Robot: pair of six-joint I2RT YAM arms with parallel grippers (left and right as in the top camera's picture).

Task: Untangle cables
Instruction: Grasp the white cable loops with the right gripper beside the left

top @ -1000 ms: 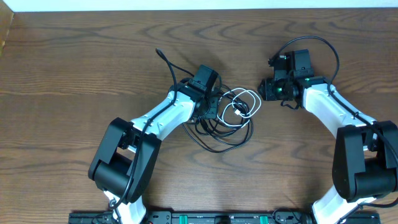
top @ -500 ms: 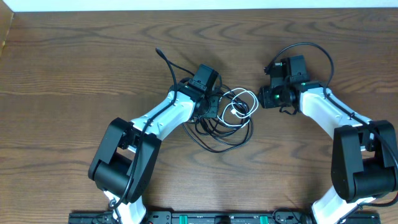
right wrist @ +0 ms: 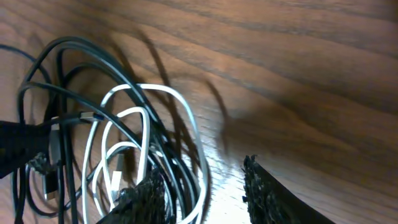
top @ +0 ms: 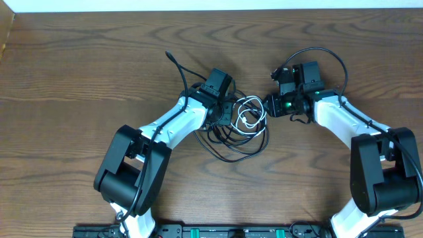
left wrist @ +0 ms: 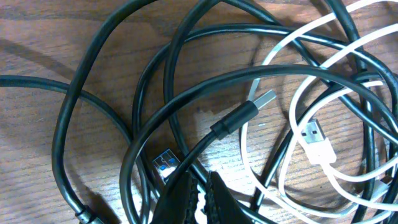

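Left arm: starts at the near left edge. Its white forearm slants up and to the right over the tabletop, and the wrist bends down above the left side of the tangle.
Left end effector: closed, with the fingertips pressed together low over the wood. A black cord runs right up to the tips, but I cannot tell whether it is pinched there.
Right arm: starts at the near right edge. The forearm slants up and to the left, and the wrist is turned so the fingers face left toward the tangle.
Right end effector: open and holding nothing, with the jaws apart. The outer loops at the edge of the tangle lie on the wood in the gap, closer to one finger than the other.
Cables: one heap in the middle of the tabletop, between the two end effectors.
Black cords: several overlapping loops. The one toward the upper left is the left arm's own cable, arching above the table.
White cord: coiled on the right side of the heap and woven over and under the black loops.
Silver plug: on a black cord, lying among the loops.
White plug: just beside the silver plug.
Blue-tongued plug: just ahead of the left fingertips.
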